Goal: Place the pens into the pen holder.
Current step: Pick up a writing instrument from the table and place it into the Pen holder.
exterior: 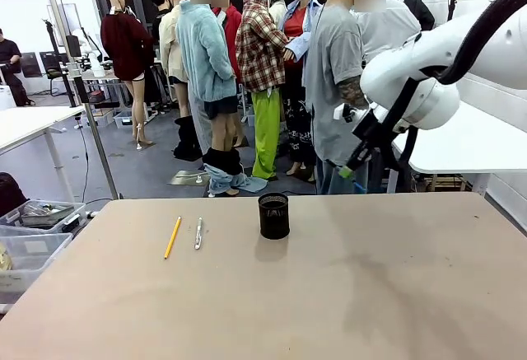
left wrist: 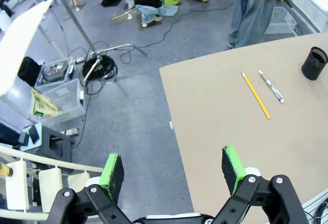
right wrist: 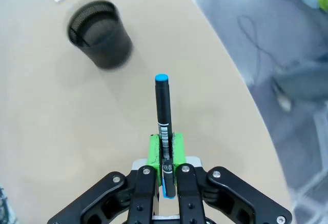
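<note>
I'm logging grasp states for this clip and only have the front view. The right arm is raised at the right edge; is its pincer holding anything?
Observer: Yes. Its wrist view shows the right pincer shut on a black marker with a blue end, which sticks out past the pads.
Operator: And the left pincer?
Observer: The left pincer is open and holds nothing. It hangs above the floor, off the edge of the table.
Operator: Is the marker lined up with the cup?
Observer: No. In the right wrist view the pen holder lies ahead of the marker's tip, off to the picture's left, and the two are clearly apart.
</note>
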### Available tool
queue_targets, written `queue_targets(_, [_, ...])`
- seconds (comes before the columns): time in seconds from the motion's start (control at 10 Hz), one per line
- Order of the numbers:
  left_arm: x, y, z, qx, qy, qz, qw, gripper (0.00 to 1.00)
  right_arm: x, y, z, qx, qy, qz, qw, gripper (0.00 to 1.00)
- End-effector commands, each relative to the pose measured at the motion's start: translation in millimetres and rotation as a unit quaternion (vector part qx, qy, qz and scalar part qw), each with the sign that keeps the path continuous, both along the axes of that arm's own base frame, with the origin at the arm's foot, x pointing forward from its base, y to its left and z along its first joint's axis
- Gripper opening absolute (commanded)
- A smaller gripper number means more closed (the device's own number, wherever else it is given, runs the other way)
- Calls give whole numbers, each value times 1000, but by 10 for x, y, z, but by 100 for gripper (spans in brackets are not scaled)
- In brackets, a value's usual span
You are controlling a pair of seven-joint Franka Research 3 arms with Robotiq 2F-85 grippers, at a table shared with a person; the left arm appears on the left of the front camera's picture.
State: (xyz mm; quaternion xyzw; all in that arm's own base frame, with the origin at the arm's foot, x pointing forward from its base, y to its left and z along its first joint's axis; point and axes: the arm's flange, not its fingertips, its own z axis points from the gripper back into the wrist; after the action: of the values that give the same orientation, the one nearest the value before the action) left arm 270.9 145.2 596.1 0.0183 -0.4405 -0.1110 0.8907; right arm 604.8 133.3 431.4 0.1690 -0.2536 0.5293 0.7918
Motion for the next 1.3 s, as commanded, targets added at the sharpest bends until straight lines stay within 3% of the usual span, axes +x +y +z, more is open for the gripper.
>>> queue_targets(0.0, [17,2,8,-4,-4,7,1000,100,34,7,-113,99,-17,88,991,0])
queue_targets(0.3, [17,2,8,-4,-4,7,1000,100,202,242,-108,187,-61,139,971,0])
queue_targets(0.6, [17,2,8,-4,-4,7,1000,100,380,594,9,221,-57,159,961,0])
queue_targets(0.9, [17,2,8,-4,-4,7,1000,100,575,1012,-93,227,-13,202,953,0])
queue_targets(1.0, [17,2,8,-4,-4,7,1000,100,575,1102,-100,221,-7,212,952,0])
queue_targets(1.2, [17,2,8,-4,-4,7,1000,100,427,1205,-168,243,21,263,933,0])
